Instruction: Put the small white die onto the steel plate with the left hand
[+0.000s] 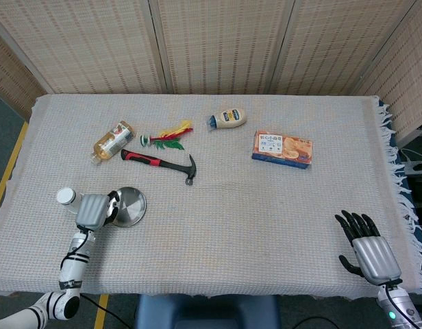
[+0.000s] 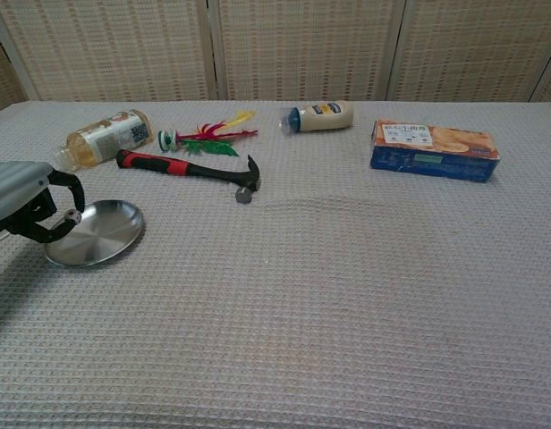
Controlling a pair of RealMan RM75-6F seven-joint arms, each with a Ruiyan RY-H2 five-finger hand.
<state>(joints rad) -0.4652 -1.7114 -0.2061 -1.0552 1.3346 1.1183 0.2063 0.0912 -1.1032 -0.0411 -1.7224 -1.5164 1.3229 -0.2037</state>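
Observation:
My left hand (image 1: 94, 210) (image 2: 27, 198) hovers over the left edge of the steel plate (image 1: 129, 204) (image 2: 101, 234). It pinches the small white die (image 2: 72, 215) at its fingertips, just above the plate's left part. In the head view the die is hidden behind the hand. My right hand (image 1: 367, 249) hovers at the table's near right corner, fingers spread and holding nothing; the chest view does not show it.
A white paper cup (image 1: 66, 198) lies left of the plate. Behind the plate lie a red-handled hammer (image 1: 160, 163), a bottle (image 1: 113, 140), a feather shuttlecock (image 1: 168, 134), a squeeze bottle (image 1: 229, 118) and a blue biscuit box (image 1: 283, 149).

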